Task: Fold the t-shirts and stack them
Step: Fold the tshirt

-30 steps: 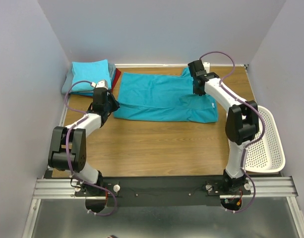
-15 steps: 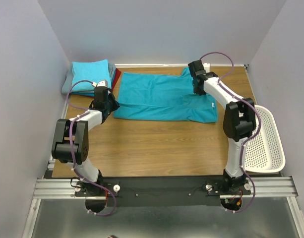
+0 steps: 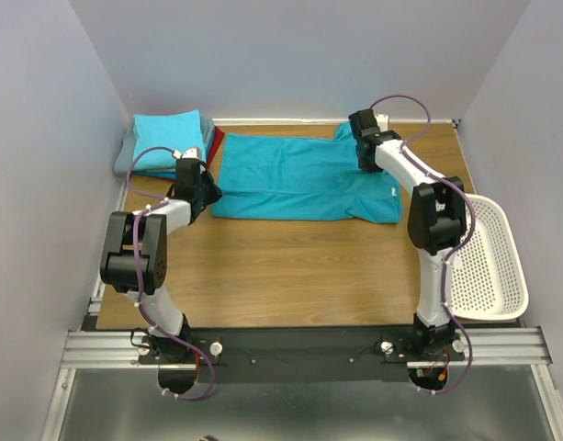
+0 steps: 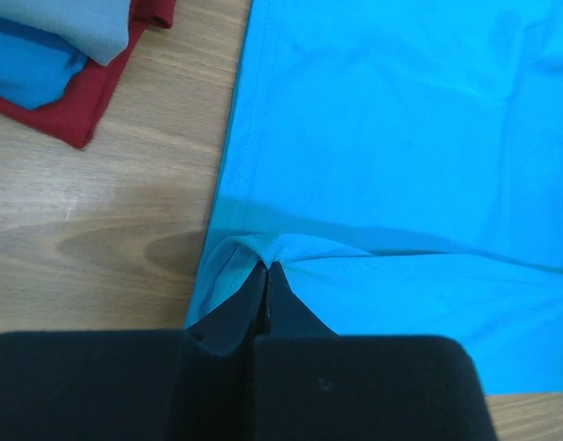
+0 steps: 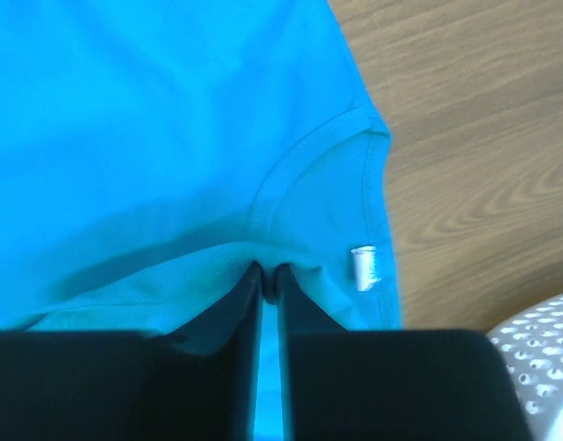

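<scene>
A teal-blue t-shirt [image 3: 299,179] lies spread across the far half of the table. My left gripper [image 3: 208,190] is shut on its near left corner, and the cloth [image 4: 373,184] bunches at the fingertips in the left wrist view. My right gripper [image 3: 365,163] is shut on a fold of the shirt near the collar [image 5: 290,193], where a white label [image 5: 365,266] shows. A stack of folded t-shirts [image 3: 168,142], turquoise on top with grey and dark red below, sits at the far left; its edge shows in the left wrist view [image 4: 70,73].
A white perforated basket [image 3: 492,266] stands at the right table edge; its rim shows in the right wrist view [image 5: 543,340]. Grey walls close in the left, far and right sides. Bare wood table [image 3: 290,266] lies in front of the shirt.
The shirt's right end has barely moved. Both arms' elbows have swung toward the back. The left gripper has barely moved.
</scene>
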`<state>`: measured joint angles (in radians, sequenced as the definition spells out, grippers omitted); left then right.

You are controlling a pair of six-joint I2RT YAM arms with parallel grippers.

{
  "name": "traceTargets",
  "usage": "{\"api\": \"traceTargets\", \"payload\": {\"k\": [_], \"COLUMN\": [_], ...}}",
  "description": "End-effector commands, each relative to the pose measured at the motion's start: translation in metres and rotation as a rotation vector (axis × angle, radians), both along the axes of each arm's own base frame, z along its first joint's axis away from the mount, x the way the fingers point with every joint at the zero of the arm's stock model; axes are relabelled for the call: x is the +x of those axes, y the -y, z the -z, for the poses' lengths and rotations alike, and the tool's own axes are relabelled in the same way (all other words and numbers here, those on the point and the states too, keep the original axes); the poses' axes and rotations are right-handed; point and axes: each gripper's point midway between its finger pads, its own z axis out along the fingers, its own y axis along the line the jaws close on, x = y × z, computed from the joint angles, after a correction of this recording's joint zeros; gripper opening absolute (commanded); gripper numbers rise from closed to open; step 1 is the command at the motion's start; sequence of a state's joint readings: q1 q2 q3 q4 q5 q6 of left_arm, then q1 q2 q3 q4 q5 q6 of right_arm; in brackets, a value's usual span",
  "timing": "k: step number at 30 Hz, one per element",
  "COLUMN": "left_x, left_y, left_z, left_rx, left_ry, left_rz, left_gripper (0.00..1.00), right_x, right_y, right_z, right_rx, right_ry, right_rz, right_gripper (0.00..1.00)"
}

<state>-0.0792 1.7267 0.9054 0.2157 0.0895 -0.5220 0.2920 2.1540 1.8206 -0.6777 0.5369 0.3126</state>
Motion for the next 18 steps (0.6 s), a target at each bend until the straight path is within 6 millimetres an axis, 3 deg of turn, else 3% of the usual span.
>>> {"api": "traceTargets", "payload": {"k": [1, 3, 5, 7, 9, 10, 11, 12, 13, 15, 16, 18], "left_x": [0.013, 0.017, 0.018, 0.018, 0.014, 0.013, 0.01, 0.006, 0.002, -0.005, -0.008, -0.015], "left_y": [0.003, 0.005, 0.006, 0.005, 0.006, 0.006, 0.011, 0.014, 0.026, 0.04, 0.048, 0.068], "left_z": [-0.012, -0.022, -0.035, -0.051, -0.065, -0.063, -0.073, -0.072, -0.08, -0.081, -0.081, -0.081], "left_rx": [-0.006, -0.008, -0.01, 0.0, 0.01, 0.012, 0.019, 0.018, 0.011, -0.001, -0.008, -0.032], "left_ry": [0.042, 0.064, 0.091, 0.126, 0.159, 0.155, 0.181, 0.181, 0.207, 0.228, 0.235, 0.249], "left_rz": [0.044, 0.055, 0.06, 0.057, 0.05, 0.051, 0.065, 0.074, 0.104, 0.144, 0.166, 0.215], "left_gripper": [0.16, 0.38, 0.69, 0.83, 0.84, 0.84, 0.84, 0.84, 0.84, 0.84, 0.84, 0.84], "right_x": [0.012, 0.012, 0.004, -0.006, -0.025, -0.034, -0.041, -0.058, -0.065, -0.08, -0.094, -0.103], "right_y": [0.002, 0.001, 0.002, 0.006, 0.011, 0.012, 0.012, 0.014, 0.012, 0.015, 0.019, 0.024], "right_z": [0.003, -0.001, -0.01, -0.028, -0.017, -0.015, -0.02, -0.005, -0.007, 0.001, 0.014, 0.017], "right_rx": [-0.021, -0.014, -0.002, 0.005, 0.0, 0.005, 0.026, 0.032, 0.06, 0.069, 0.063, 0.08], "right_ry": [0.004, 0.01, 0.021, 0.046, 0.006, -0.006, -0.002, -0.043, -0.042, -0.06, -0.097, -0.092], "right_rz": [-0.008, -0.011, -0.007, 0.003, 0.008, 0.009, 0.006, 0.014, 0.017, 0.024, 0.029, 0.047], "right_gripper": [0.4, 0.83, 0.92, 0.97, 0.97, 0.97, 0.97, 0.97, 0.96, 0.96, 0.95, 0.94]}}
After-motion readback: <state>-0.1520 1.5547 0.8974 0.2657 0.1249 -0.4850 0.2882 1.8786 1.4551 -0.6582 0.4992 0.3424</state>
